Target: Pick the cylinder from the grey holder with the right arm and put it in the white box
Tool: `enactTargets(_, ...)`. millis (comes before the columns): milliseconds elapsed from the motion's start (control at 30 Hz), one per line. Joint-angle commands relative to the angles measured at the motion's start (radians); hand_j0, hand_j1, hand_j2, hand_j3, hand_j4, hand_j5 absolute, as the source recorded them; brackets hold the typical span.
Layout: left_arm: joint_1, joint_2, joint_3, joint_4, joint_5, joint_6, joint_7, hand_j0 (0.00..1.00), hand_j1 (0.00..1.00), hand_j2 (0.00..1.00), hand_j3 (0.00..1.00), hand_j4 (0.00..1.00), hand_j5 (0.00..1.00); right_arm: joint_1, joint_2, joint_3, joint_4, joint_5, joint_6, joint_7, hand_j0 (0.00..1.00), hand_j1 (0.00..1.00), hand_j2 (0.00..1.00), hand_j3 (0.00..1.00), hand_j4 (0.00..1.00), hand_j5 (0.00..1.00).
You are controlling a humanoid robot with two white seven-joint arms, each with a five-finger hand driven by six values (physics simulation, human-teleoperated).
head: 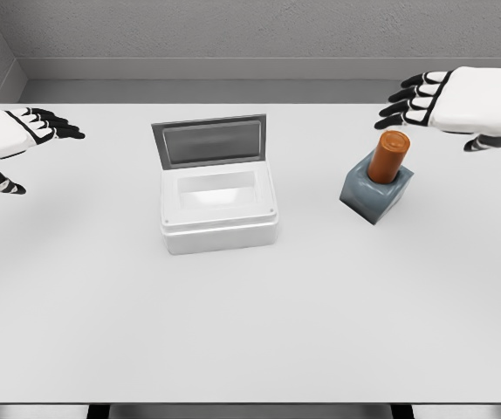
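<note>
While orange cylinder (390, 156) stands in grey holder (376, 193) toward worktop (250, 332) right edge, right hand (460, 103) hovers above, fingers spread, empty; white box (219, 209) mid-worktop, lid up; left hand (10, 140) at left edge, fingers relaxed.

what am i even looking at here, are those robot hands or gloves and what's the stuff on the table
They are robot hands, in a computer simulation rather than a real room. The single picture comes from a camera on the robot's head, looking down at a white table. The left hand comes in at the left edge, the right hand at the upper right. Both have their fingers spread and hold nothing.

On the table sits a white box with its lid standing open. To its right is a grey holder with an orange-brown cylinder standing in it. The right hand hovers just above and behind that cylinder, not touching it.
</note>
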Motion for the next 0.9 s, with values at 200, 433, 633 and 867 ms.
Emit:
enactTargets(200,-0.002,0.001,0.0,0.0,0.006,0.002,0.0,1.0,1.0,1.0,1.0,1.0,1.0,-0.037,-0.078,-0.003,0.029,-0.002,0.003,0.0,1.0,1.0,1.0,1.0,1.0,1.0)
enactTargets(433,-0.006,-0.013,0.0,0.038,0.018,0.002,0.005,1.0,1.0,1.0,1.0,1.0,1.0,-0.071,0.063,0.098,0.043,0.07,0.003,0.0,0.98,0.98,0.98,0.98,0.98,0.98)
enactTargets(633,-0.067,-0.123,-0.246,0.198,0.398,0.002,0.022,1.0,1.0,1.0,1.0,1.0,1.0,-0.095,0.128,0.172,0.105,0.08,0.003,0.0,0.95,0.95,0.95,0.95,0.95,0.95)
enactTargets(867,-0.14,-0.168,-0.408,0.272,0.713,0.002,-0.026,1.0,1.0,1.0,1.0,1.0,1.0,-0.095,0.174,0.216,0.155,0.094,0.003,0.0,0.95,0.95,0.95,0.95,0.95,0.95)
